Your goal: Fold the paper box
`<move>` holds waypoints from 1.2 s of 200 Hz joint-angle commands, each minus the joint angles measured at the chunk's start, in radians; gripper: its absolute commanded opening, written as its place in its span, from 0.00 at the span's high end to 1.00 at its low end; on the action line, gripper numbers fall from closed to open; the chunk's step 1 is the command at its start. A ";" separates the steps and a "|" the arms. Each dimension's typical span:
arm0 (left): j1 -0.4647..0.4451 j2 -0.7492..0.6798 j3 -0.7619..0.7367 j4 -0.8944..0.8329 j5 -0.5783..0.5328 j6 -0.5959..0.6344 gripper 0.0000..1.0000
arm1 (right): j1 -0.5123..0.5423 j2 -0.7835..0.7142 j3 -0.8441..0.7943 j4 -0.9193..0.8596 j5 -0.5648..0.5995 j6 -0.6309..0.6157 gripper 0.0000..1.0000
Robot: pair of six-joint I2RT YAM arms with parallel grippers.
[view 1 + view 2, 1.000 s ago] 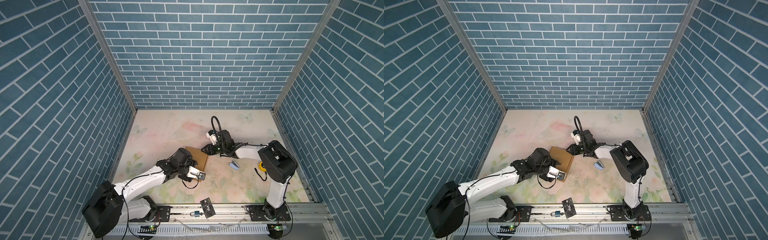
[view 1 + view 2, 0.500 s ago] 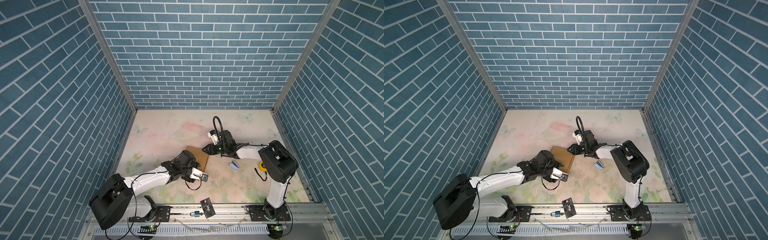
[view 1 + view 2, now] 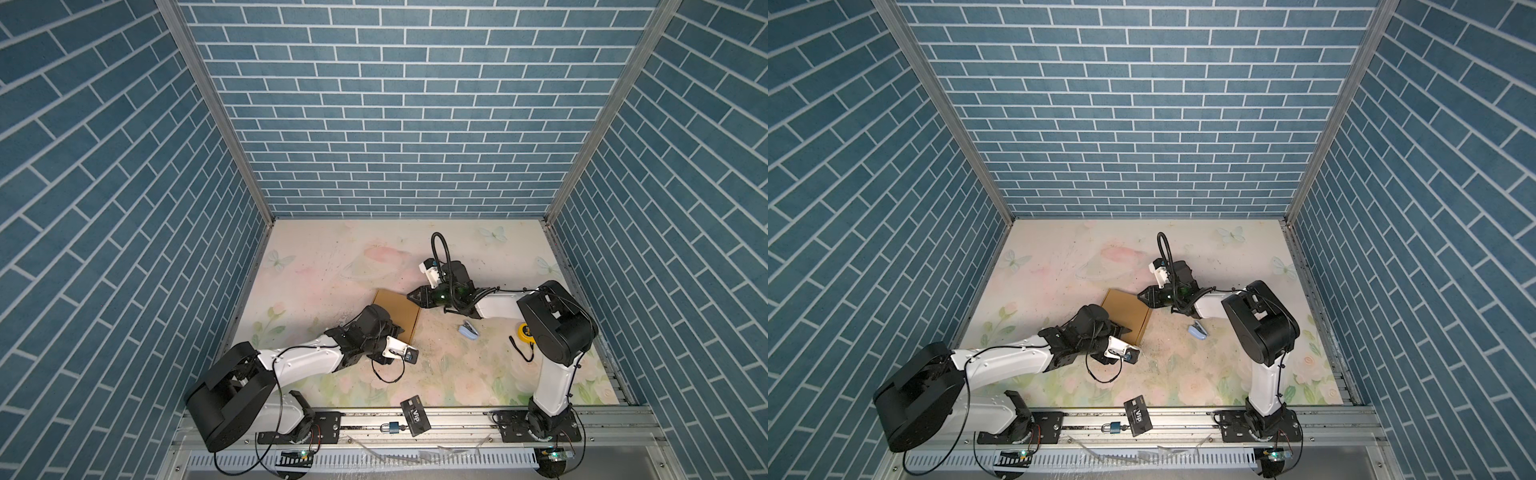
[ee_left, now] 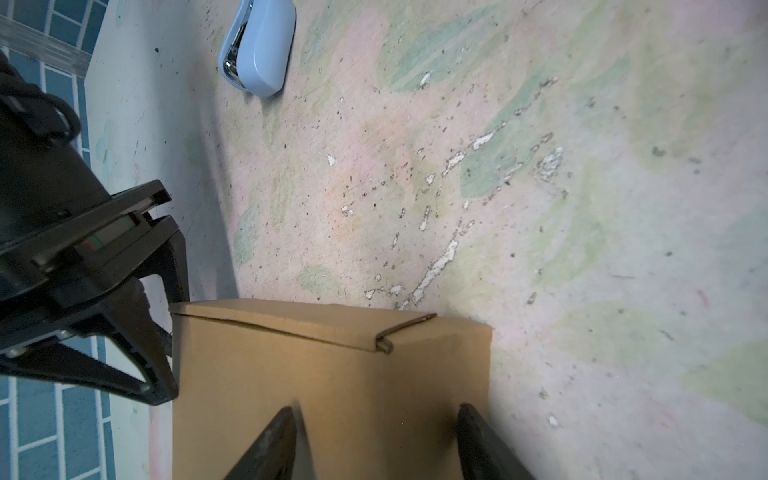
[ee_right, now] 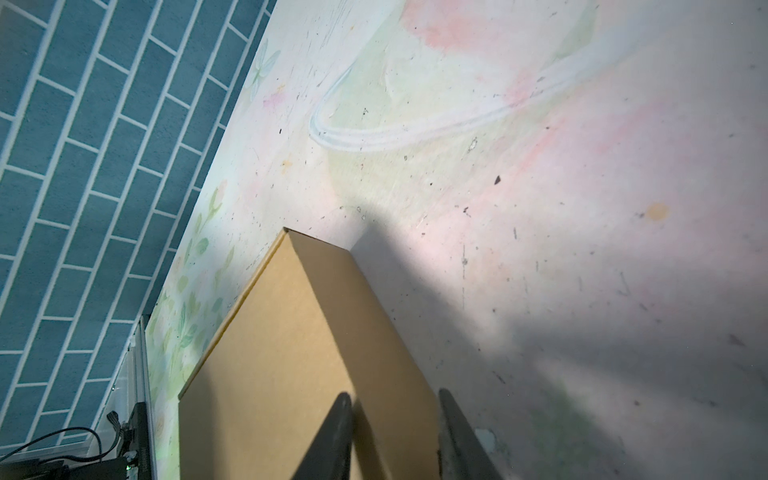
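In both top views, one paper box (image 3: 397, 309) (image 3: 1127, 309), closed into a flat tan block, lies on the flowered table (image 3: 332, 266) a little left of centre. It sits between two grippers. The left gripper (image 3: 400, 331) (image 3: 1124, 331) is at its near edge and the right gripper (image 3: 410, 296) (image 3: 1140, 297) at its far right corner. Loose things here count five, one of each. A pale blue stapler (image 3: 468, 331) (image 3: 1199, 331) lies right of the box. A yellow tape measure (image 3: 527, 331) is half hidden by the right arm in a top view. A black card (image 3: 415, 415) (image 3: 1138, 415) reading "VIP" and a small padlock (image 3: 392, 427) (image 3: 1113, 427) lie on the front rail. In the left wrist view, the left gripper (image 4: 376, 409) is spread wide. One finger lies over the box (image 4: 332, 374) lid and the other along its side edge, and nothing is pinched between them. A tucked flap seam runs across the box's end. The right gripper (image 4: 168, 340) meets the box's corner, and the single stapler (image 4: 259, 45) lies well beyond. In the right wrist view, the right gripper (image 5: 394, 395) stands narrowly parted astride the box (image 5: 282, 365) edge. One finger is over the lid and the other over the table beside it. I cannot tell whether it is pinching the cardboard.
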 commanded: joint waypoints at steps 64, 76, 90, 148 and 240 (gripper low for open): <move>-0.013 0.071 0.019 0.147 -0.082 -0.005 0.41 | 0.028 0.038 -0.023 -0.116 -0.043 0.035 0.67; -0.013 0.078 0.021 0.165 -0.092 0.002 0.43 | 0.036 0.044 -0.020 -0.119 -0.046 0.044 0.67; -0.010 0.084 0.027 0.182 -0.113 -0.001 0.45 | 0.040 0.032 -0.038 -0.097 -0.048 0.056 0.67; 0.003 0.095 0.013 0.294 -0.129 -0.004 0.51 | 0.040 0.022 -0.049 -0.095 -0.074 0.057 0.67; 0.038 -0.045 0.128 -0.279 -0.018 0.102 0.25 | -0.023 -0.018 -0.029 -0.222 -0.029 -0.041 0.67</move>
